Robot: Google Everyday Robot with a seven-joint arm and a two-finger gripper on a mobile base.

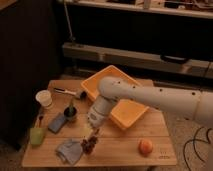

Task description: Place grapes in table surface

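Note:
The grapes [89,146], a small dark lumpy bunch, are at the tip of my gripper [92,138], low over the front left part of the table surface [120,150]. The gripper points down from the white arm [150,100], which reaches in from the right, and it is opening to let go of the bunch. The grapes look to be at or just above the light wooden planks, right beside the grey-blue cloth [68,150]. Whether they touch the wood I cannot tell.
A yellow-orange bin [126,116] stands at the back middle, partly behind the arm. A round orange fruit [145,146] lies front right. On the left are a white cup [44,98], a green cup [36,136], a dark cup [70,114], a grey-blue block [57,122] and a pen [67,91].

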